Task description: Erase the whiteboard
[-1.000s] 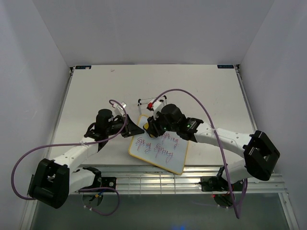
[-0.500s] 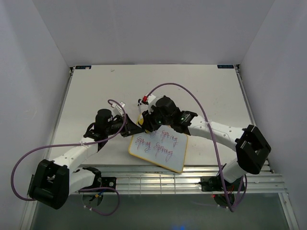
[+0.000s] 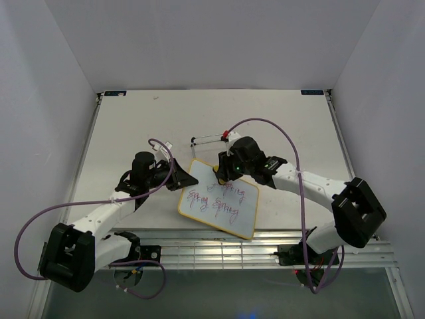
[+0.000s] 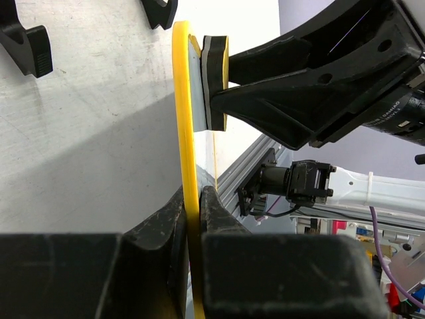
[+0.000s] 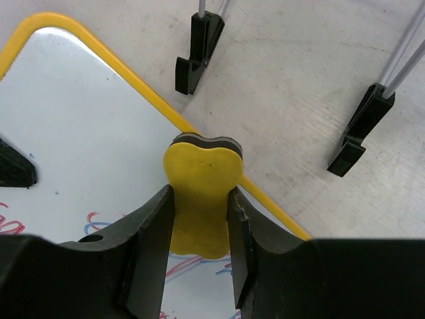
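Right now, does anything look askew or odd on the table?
Nothing spilled or damaged. The whiteboard sits skewed to the table, its frame pinched by the left gripper. The right gripper's yellow eraser overlaps the board's far frame.

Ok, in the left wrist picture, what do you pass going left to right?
First the stand → whiteboard → eraser → right gripper, which holds the eraser.

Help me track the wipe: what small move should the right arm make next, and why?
Probably drag the eraser nearer, across the purple-red writing. The right tool holds it against the whiteboard by the far edge, the words are unwiped, and the left tool clamps the frame.
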Action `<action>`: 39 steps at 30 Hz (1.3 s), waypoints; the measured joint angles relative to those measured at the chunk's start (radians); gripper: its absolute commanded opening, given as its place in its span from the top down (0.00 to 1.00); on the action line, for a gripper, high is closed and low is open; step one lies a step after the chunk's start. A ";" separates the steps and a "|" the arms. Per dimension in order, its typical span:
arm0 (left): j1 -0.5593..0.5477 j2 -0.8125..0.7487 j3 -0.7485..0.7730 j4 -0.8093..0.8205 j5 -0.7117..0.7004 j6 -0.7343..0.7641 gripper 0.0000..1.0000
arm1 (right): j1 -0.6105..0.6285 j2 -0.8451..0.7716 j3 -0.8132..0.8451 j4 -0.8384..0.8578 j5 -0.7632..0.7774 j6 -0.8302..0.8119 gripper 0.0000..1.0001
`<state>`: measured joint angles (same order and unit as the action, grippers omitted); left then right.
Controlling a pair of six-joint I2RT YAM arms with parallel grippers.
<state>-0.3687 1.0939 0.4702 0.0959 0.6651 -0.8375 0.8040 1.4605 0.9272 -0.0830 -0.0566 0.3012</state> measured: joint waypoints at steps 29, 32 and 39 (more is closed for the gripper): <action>0.002 -0.039 0.000 0.017 -0.076 -0.029 1.00 | 0.149 0.053 0.143 -0.063 -0.005 0.137 0.73; 0.010 -0.037 -0.003 0.013 -0.098 -0.039 1.00 | 0.136 0.082 0.160 -0.058 -0.019 0.142 0.73; 0.010 -0.045 -0.011 0.013 -0.106 -0.047 1.00 | 0.056 0.076 0.118 -0.060 -0.052 0.137 0.73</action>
<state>-0.3584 1.0492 0.4595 0.1093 0.5591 -0.8848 0.8600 1.5368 1.0451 -0.1429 -0.1089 0.4377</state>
